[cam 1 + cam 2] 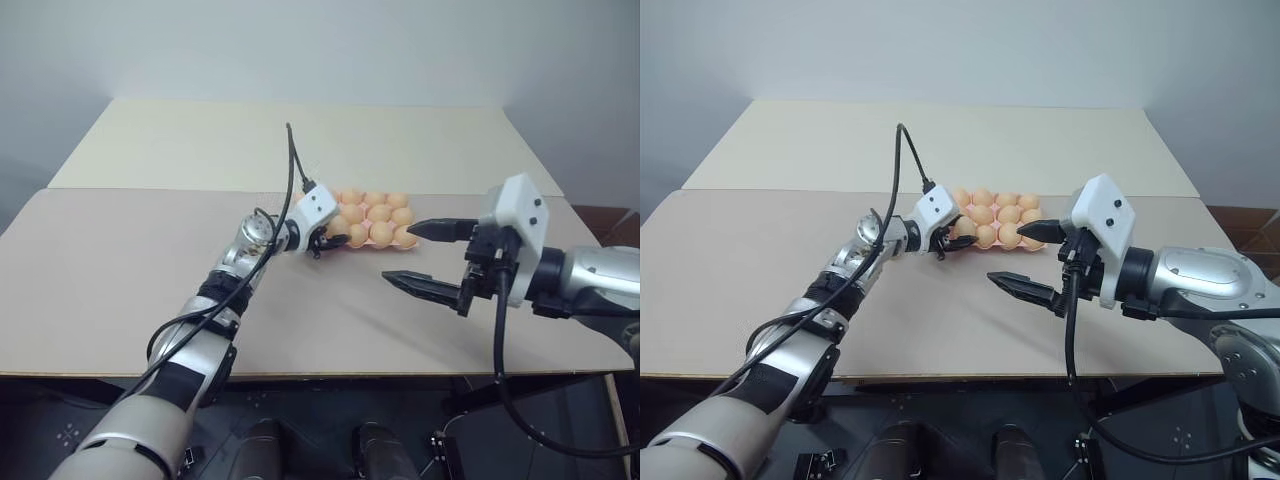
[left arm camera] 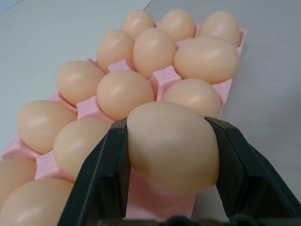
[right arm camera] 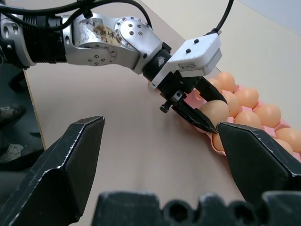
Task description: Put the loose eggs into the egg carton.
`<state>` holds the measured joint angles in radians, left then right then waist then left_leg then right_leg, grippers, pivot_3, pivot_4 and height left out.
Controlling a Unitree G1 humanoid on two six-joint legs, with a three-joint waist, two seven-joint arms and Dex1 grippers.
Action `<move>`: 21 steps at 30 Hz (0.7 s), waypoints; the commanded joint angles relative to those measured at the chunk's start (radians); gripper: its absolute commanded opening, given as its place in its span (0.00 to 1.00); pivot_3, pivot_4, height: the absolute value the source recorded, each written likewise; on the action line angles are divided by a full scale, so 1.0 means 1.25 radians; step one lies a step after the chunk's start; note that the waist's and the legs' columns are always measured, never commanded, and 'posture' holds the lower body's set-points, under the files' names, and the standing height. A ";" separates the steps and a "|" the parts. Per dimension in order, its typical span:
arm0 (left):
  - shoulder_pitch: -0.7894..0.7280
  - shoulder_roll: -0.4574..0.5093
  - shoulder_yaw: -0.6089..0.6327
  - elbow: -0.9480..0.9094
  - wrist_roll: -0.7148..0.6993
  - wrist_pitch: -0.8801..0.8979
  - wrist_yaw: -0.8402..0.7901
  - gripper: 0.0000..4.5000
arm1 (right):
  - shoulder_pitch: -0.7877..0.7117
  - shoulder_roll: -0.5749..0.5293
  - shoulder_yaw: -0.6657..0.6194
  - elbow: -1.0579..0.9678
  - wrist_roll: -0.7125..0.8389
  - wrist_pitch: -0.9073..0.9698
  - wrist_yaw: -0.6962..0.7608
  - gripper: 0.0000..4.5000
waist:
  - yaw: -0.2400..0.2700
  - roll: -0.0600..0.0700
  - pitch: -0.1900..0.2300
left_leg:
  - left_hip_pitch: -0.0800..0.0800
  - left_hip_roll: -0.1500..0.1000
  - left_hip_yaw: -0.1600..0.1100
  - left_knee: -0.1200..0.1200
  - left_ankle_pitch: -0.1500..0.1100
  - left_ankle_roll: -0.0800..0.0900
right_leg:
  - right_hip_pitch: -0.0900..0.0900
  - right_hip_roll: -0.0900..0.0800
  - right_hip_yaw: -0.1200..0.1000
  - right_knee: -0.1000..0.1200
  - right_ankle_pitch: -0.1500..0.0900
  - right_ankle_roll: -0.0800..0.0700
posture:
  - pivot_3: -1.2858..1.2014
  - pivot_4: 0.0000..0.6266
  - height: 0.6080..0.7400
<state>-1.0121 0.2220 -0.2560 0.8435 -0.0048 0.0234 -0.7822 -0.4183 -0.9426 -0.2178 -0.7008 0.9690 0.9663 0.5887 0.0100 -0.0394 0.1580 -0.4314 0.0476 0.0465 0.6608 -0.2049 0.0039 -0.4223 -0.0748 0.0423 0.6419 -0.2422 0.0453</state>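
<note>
- Left eye view looks down on a pale beige surface [image 1: 120, 290] built of two slabs, the far one lighter, with a seam running across between them; a plain grey-white wall stands behind and dark floor shows below the near edge.
- One pink egg carton [image 1: 372, 243] lies toward the middle of the surface, just on the near side of the seam, its cups filled with tan eggs.
- Left wrist view lets me count roughly a dozen eggs seated in the carton's three rows; the nearest ones are cut off, so I cannot give an exact count.
- One loose egg [image 2: 173, 147] is clamped between the two black fingers of the left hand [image 1: 322, 241], held right at the carton's near-left end.
- Right hand [image 1: 428, 255] hangs near the carton's right end, above the surface, its fingers spread wide with nothing between them.
</note>
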 commanded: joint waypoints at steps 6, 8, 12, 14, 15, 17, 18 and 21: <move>-0.009 0.017 0.057 -0.060 -0.014 0.005 -0.032 0.97 | -0.003 -0.025 -0.038 -0.017 0.026 -0.006 -0.007 1.00 | -0.001 0.000 0.000 | 0.000 0.000 0.000 0.000 0.000 0.000 | 0.000 0.000 0.000 0.000 0.000 0.000 | 0.52 0.24 1.00; 0.004 0.030 0.067 -0.093 -0.014 0.016 -0.027 0.99 | -0.001 -0.025 -0.038 -0.017 0.026 -0.008 -0.006 1.00 | -0.001 0.000 0.000 | 0.000 0.000 0.000 0.000 0.000 0.000 | 0.000 0.000 0.000 0.000 0.000 0.000 | 0.52 0.24 1.00; 0.048 0.063 0.110 -0.222 -0.034 0.072 -0.006 0.99 | 0.000 -0.026 -0.040 -0.017 0.029 -0.011 -0.006 1.00 | -0.003 0.000 0.000 | 0.000 0.000 0.000 0.000 0.000 0.000 | 0.000 0.000 0.000 0.000 0.000 0.000 | 0.52 0.24 1.00; 0.081 0.081 0.142 -0.311 -0.054 0.131 0.009 0.99 | 0.002 -0.026 -0.041 -0.019 0.031 -0.012 -0.008 1.00 | -0.004 0.000 0.000 | 0.000 0.000 0.000 0.000 0.000 0.000 | 0.000 0.000 0.000 0.001 0.000 0.000 | 0.52 0.24 1.00; 0.105 0.092 0.157 -0.363 -0.063 0.164 0.022 0.99 | 0.004 -0.024 -0.041 -0.021 0.034 -0.011 -0.010 1.00 | -0.005 0.000 0.000 | 0.000 0.000 0.000 0.000 0.000 0.000 | 0.000 0.000 0.000 0.001 0.000 0.000 | 0.52 0.24 1.00; 0.152 0.110 0.181 -0.450 -0.067 0.224 0.057 0.99 | 0.007 -0.019 -0.040 -0.026 0.039 -0.012 -0.015 1.00 | -0.007 0.000 0.000 | 0.000 0.000 -0.001 0.000 0.000 0.000 | 0.000 0.000 0.000 0.001 0.000 0.000 | 0.52 0.24 1.00; 0.174 0.118 0.189 -0.483 -0.067 0.253 0.074 0.99 | 0.007 -0.017 -0.037 -0.029 0.041 -0.012 -0.018 1.00 | -0.008 0.000 0.000 | 0.000 0.000 -0.001 0.000 0.000 0.000 | 0.000 0.000 0.000 0.001 0.000 0.000 | 0.52 0.24 1.00; 0.236 0.133 0.211 -0.570 -0.075 0.338 0.113 0.99 | 0.003 -0.010 -0.028 -0.033 0.051 -0.012 -0.025 1.00 | -0.008 0.000 0.000 | 0.001 0.000 -0.001 0.000 0.000 0.000 | 0.001 0.000 0.000 0.002 0.000 0.000 | 0.52 0.24 1.00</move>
<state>-0.7272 0.3877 -0.0134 0.2056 -0.0813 0.3936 -0.6745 -0.4063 -0.9569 -0.2282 -0.7212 1.0091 0.9662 0.5634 0.0000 -0.0392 0.1579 -0.4295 0.0481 0.0455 0.6611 -0.2047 0.0038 -0.4213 -0.0748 0.0423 0.6443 -0.2421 0.0454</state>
